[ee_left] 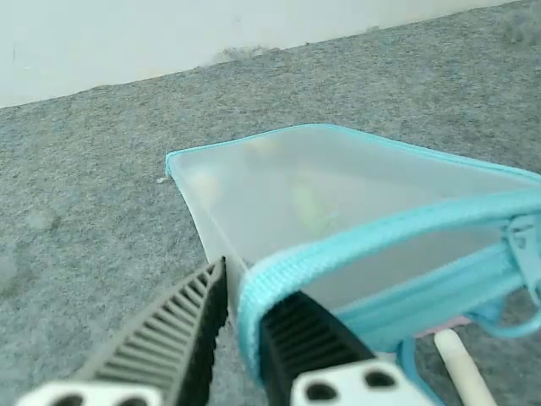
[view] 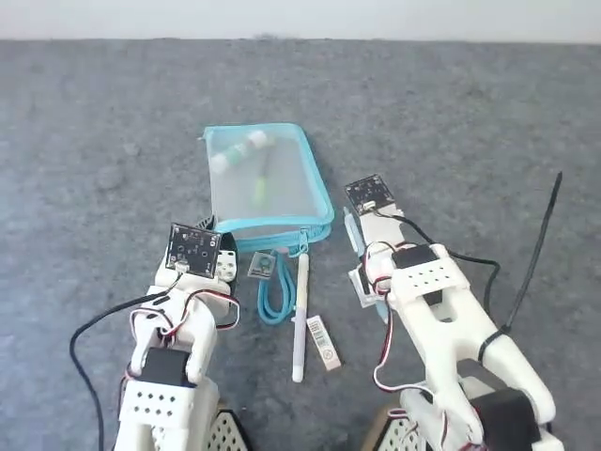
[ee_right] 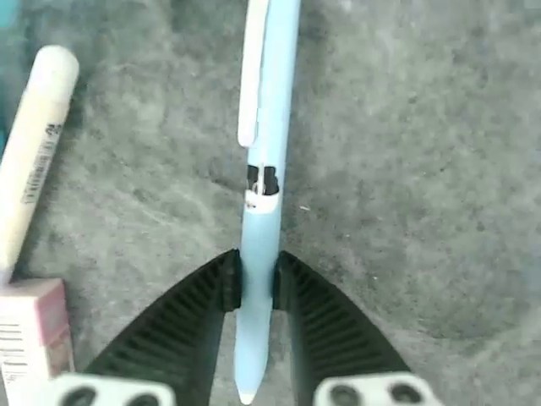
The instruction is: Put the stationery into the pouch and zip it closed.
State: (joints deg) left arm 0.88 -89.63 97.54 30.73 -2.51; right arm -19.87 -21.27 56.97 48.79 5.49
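Observation:
A translucent pouch with teal trim lies mid-table, holding a green pen and a white-and-green item. My left gripper is shut on the pouch's teal zipper edge at its near left corner. The zipper pull sits at the near right corner. My right gripper is shut on a light blue pen, which lies on the carpet just right of the pouch. A white pen and a small pink-and-white eraser lie between the two arms.
A teal strap loop and a small tag trail from the pouch's near edge. Grey carpet covers the table. A black cable rises at the right. A white wall runs along the back.

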